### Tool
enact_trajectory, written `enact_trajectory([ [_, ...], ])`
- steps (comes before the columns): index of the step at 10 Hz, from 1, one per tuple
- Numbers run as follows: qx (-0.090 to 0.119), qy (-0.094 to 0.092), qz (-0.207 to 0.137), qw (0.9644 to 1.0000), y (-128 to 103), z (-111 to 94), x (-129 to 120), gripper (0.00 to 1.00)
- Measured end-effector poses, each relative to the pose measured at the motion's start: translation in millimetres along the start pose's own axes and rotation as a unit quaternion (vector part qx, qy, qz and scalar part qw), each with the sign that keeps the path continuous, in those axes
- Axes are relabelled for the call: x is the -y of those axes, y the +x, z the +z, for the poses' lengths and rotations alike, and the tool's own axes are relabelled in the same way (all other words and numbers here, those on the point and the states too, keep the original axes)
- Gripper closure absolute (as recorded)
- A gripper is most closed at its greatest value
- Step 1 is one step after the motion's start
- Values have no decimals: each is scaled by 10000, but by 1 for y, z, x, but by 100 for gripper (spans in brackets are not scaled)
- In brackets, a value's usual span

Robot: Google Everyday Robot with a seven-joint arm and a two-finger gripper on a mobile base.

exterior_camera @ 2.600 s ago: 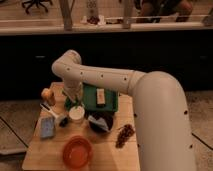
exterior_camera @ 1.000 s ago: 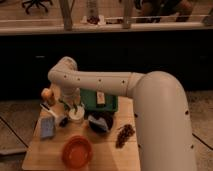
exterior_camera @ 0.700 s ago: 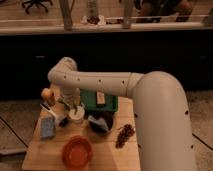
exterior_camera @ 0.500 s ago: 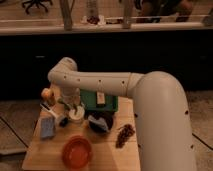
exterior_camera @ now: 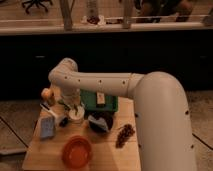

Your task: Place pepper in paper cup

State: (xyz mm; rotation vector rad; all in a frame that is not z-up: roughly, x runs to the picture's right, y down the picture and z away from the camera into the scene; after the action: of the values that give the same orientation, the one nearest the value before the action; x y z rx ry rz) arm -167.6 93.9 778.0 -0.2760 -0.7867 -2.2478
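Where the white arm bends down over the wooden table [exterior_camera: 107, 152], the gripper [exterior_camera: 73, 106] hangs just above the paper cup [exterior_camera: 76, 115], between the orange bowl [exterior_camera: 76, 151] and the green box [exterior_camera: 98, 101]. Its grip and the pepper cannot be made out.

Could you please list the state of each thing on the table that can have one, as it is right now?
pincer: low over the paper cup, at the table's back left.
paper cup: upright; contents hidden.
pepper: cannot be made out.
orange bowl: upright, empty.
dark bowl: standing beside the cup.
grapes: lying loose on the table.
blue sponge: lying flat.
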Motion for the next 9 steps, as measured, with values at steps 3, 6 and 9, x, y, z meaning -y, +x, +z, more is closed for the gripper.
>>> enact_trajectory([
  [3,-1,-29,53,10000,-2,-1,0,97],
  [6,101,-44,372,9992,-14,-3,-3,97],
  [9,158,-74,599,9980,-29,-8,-2,97],
])
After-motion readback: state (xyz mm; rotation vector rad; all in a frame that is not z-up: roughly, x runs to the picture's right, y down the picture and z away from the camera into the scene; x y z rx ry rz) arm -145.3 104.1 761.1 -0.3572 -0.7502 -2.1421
